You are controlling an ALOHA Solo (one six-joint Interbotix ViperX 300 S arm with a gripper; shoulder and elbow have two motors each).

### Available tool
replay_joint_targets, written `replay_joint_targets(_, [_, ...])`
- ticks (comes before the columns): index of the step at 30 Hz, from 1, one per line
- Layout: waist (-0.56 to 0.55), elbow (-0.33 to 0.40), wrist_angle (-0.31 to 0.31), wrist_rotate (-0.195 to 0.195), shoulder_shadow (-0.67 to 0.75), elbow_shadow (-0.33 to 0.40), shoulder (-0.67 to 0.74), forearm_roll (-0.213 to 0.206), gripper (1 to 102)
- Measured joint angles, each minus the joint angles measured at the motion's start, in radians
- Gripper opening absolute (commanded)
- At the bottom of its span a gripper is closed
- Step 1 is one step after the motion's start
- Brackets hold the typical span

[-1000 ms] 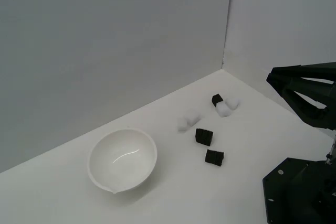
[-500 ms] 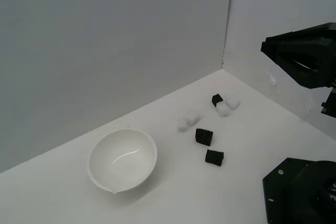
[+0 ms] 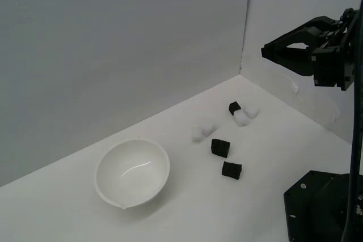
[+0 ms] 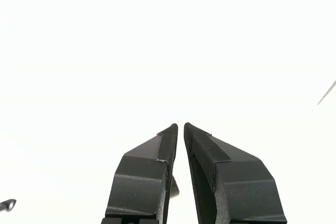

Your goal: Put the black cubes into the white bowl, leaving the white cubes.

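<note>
Three black cubes [image 3: 220, 147] unmoved; hand [image 3: 265, 52] rose.

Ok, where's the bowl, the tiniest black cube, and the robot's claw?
white bowl [image 3: 111, 188]: exterior view, on its outer wall near the front rim.
smallest black cube [image 3: 233, 107]: exterior view, on its dark face, beside a white cube.
gripper [image 4: 180, 126]: wrist view, between its nearly touching fingertips.

Exterior high, oblique on table [image 3: 187, 208]; wrist faces blank white.

Bare test enclosure, lab-type. Plain grey walls [image 3: 113, 55] meet at a corner over a featureless white worktop [image 3: 68, 208]. Black robot base [image 3: 323, 208] at edge.
</note>
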Motion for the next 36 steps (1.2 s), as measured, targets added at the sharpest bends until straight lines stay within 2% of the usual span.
replay_joint_targets(7, [0.009, -0.061, 0.025, 0.000, -0.178, -0.058, -0.179, 0.060, 6])
replay_joint_targets(12, [0.009, -0.072, 0.025, 0.000, -0.262, -0.069, -0.262, 0.117, 6])
replay_joint_targets(15, [0.023, -0.072, 0.025, 0.000, -0.318, -0.069, -0.319, 0.138, 6])
replay_joint_targets(18, [0.026, -0.072, 0.015, 0.000, -0.364, -0.069, -0.364, 0.143, 6])
replay_joint_targets(21, [0.026, -0.072, -0.021, 0.000, -0.411, -0.069, -0.408, 0.143, 7])
replay_joint_targets(25, [0.026, -0.072, -0.115, -0.002, -0.451, -0.071, -0.448, 0.144, 14])
replay_joint_targets(30, [0.026, -0.072, -0.187, 0.000, -0.525, -0.071, -0.525, 0.144, 15])
replay_joint_targets(36, [0.026, -0.072, -0.233, 0.049, -0.660, -0.071, -0.658, 0.138, 16])
